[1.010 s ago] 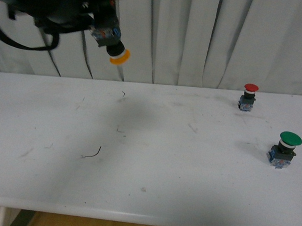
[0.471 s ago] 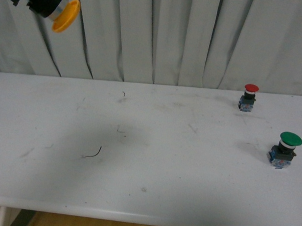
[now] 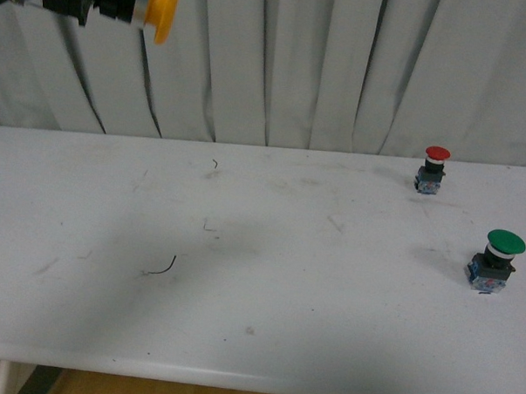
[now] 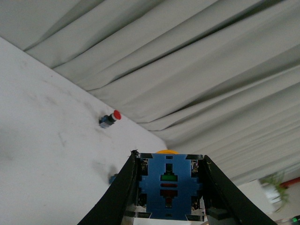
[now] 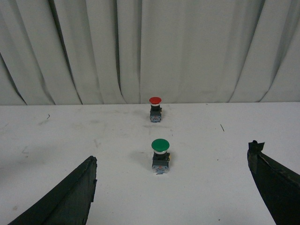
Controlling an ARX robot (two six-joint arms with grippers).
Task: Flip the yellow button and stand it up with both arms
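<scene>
The yellow button (image 3: 158, 12) hangs high at the top left of the front view, far above the table. It lies on its side with its yellow cap pointing right, then the silver ring and black collar. The arm behind it is cut off by the frame edge. In the left wrist view my left gripper (image 4: 169, 161) is shut on the button's blue base (image 4: 168, 185), with a sliver of yellow cap beyond. My right gripper (image 5: 172, 152) is open and holds nothing; its black fingers (image 5: 70, 197) stand wide apart over the table.
A red-capped button (image 3: 434, 168) stands at the back right of the white table (image 3: 286, 276). A green-capped one (image 3: 498, 257) stands nearer, at the right edge. Both show in the right wrist view, red (image 5: 155, 108) beyond green (image 5: 160, 157). A grey curtain (image 3: 338, 69) hangs behind.
The left arm has carried the yellow button up and to the left. The cap has turned from pointing down-right to pointing sideways to the right, and it looks larger now.
</scene>
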